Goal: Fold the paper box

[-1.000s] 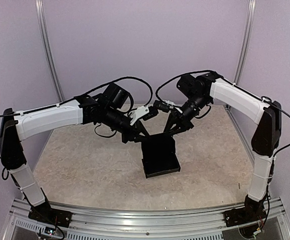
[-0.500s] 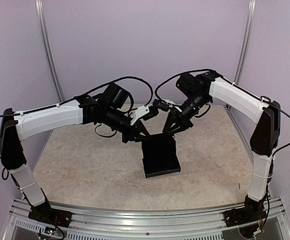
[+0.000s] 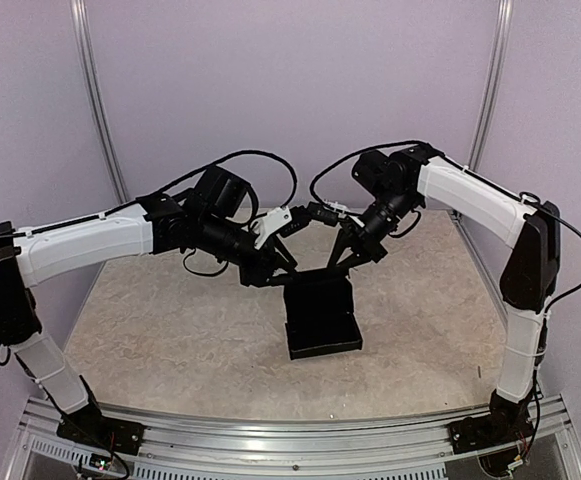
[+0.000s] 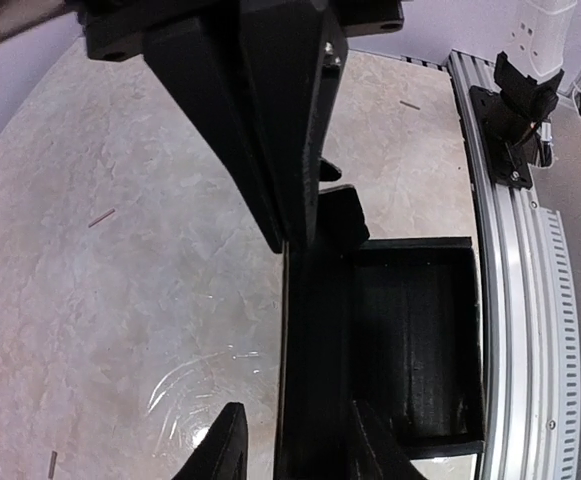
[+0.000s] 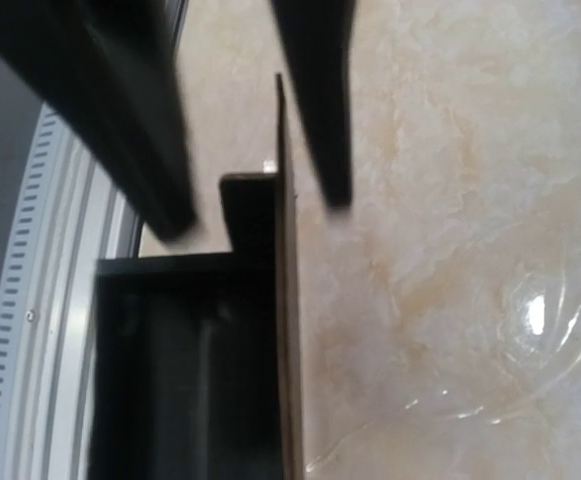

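The paper box (image 3: pixel 322 320) is a matte black open tray lying in the middle of the table, with a flap standing upright along its far edge. In the left wrist view this flap (image 4: pixel 315 330) runs edge-on beside the tray's hollow (image 4: pixel 420 340). My left gripper (image 3: pixel 282 270) is open, and its fingers (image 4: pixel 228 445) straddle the flap's left end with a gap showing. My right gripper (image 3: pixel 342 262) is at the flap's right end, its tips pressed together on the flap's edge (image 4: pixel 295 235). The right wrist view shows the flap's brown edge (image 5: pixel 286 300) and the left gripper (image 5: pixel 255 205) open beyond it.
The box lies on a marbled beige table top (image 3: pixel 170 330). An aluminium rail (image 3: pixel 290 440) carrying both arm bases runs along the near edge. The right arm's base (image 4: pixel 515 120) sits on that rail. Purple walls with metal posts (image 3: pixel 95 90) close off the back and sides.
My left gripper has opened from shut, and its arm has shifted slightly left. My right gripper has closed on the flap. The box has not moved.
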